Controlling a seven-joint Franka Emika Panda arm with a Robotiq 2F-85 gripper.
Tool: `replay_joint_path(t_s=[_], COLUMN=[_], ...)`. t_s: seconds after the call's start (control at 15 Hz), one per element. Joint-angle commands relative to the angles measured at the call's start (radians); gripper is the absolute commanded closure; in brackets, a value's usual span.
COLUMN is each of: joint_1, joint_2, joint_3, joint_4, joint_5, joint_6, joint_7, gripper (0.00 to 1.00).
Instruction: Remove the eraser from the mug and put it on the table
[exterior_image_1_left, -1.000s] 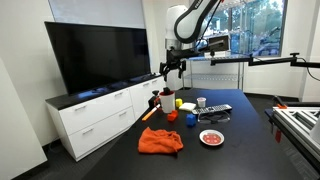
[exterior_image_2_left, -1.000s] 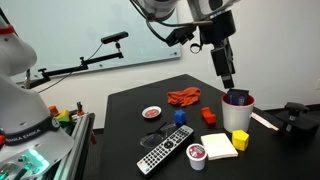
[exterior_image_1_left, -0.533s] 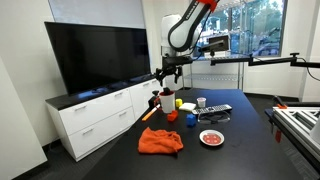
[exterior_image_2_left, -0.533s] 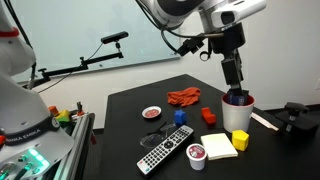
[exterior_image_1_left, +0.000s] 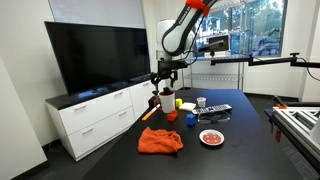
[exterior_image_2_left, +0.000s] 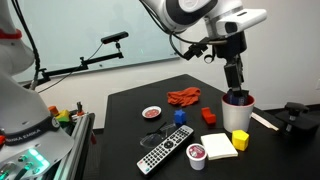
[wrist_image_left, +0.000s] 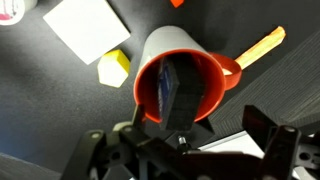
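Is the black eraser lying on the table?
No, in the wrist view the eraser sits inside the mug.

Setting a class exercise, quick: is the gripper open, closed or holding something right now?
Gripper: open, jaws apart just above the mug, holding nothing; the eraser sits inside the mug.

In an exterior view, a crumpled orange cloth (exterior_image_2_left: 185, 97) lies at twelve o'clock from a blue cube (exterior_image_2_left: 180, 116). A small plate (exterior_image_2_left: 152, 113) with something red on it is at nine o'clock of the cube. A remote control (exterior_image_2_left: 165, 153) lies at six o'clock, and a small cup (exterior_image_2_left: 197, 156) is just beside it at three o'clock. A pad of notes (exterior_image_2_left: 219, 145) and a yellow block (exterior_image_2_left: 240, 140) are side by side. A black television (exterior_image_1_left: 98, 55) stands on a white cabinet (exterior_image_1_left: 100, 118).
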Motion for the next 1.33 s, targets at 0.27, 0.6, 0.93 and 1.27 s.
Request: replay_joint_path(t_s=[0.27,0.6,0.93,1.27], joint_1=[0.043,0.045,0.048,0.051], joint_2=[0.018,0.017,0.012,-0.066], joint_3=[-0.027,-0.030,-0.036,-0.053], joint_4=[0.032,0.042,0.036,0.005], joint_5=[0.029,0.025,0.019,0.013], joint_6=[-0.009,-0.004,-0.005,-0.033], joint_7=[-0.010,-0.011,-0.009,-0.015], gripper=[0.34,0.73,0.92,0.92])
